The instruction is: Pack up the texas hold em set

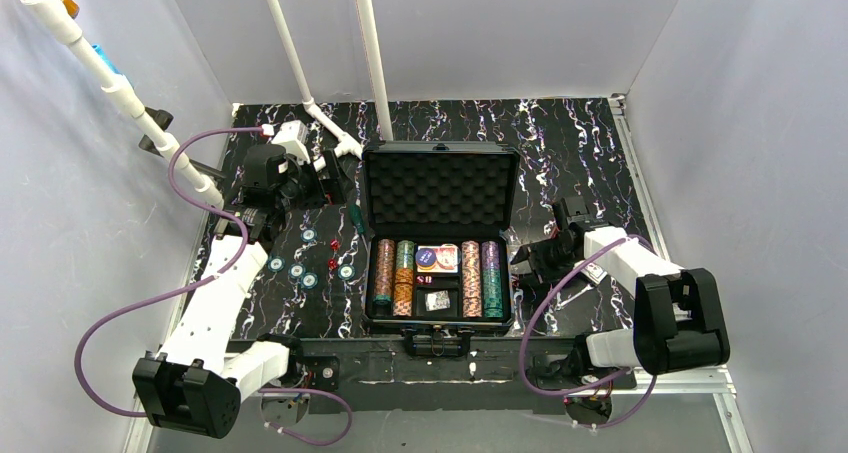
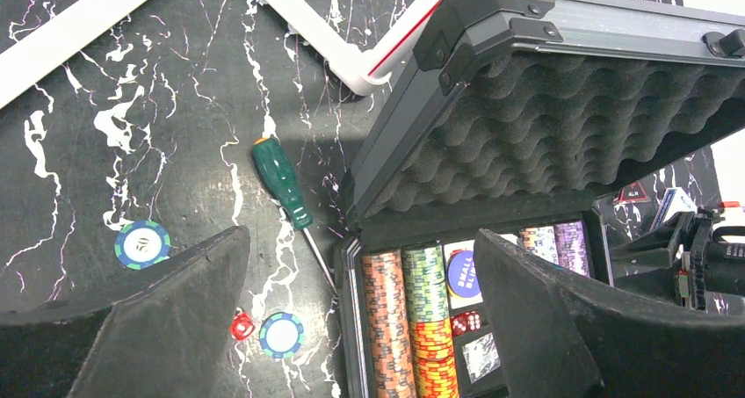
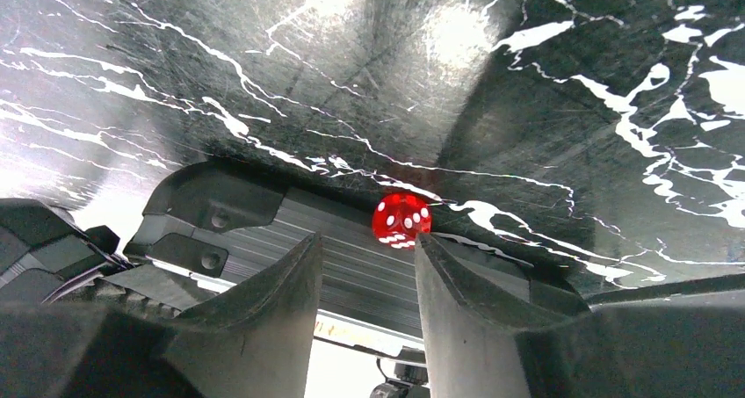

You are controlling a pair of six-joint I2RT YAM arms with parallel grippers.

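Right hand [image 3: 366, 244] is partly open with nothing in it, red die [image 3: 401, 220] just ahead of it on the tabletop [image 3: 264, 64], right against the case [image 1: 440, 188] wall. It should probably reach further so the jaws straddle it before closing

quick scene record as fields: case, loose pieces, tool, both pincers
case: open, lid raised, foam lining showing
inside: chip stacks in rows, card deck between them
loose chips: several on the table, left of the case
die: red, on the table beside the case's right side
screwdriver: green handle, lying left of the case
left pincer: open wide, empty
right pincer: open, empty, die just ahead of its tips
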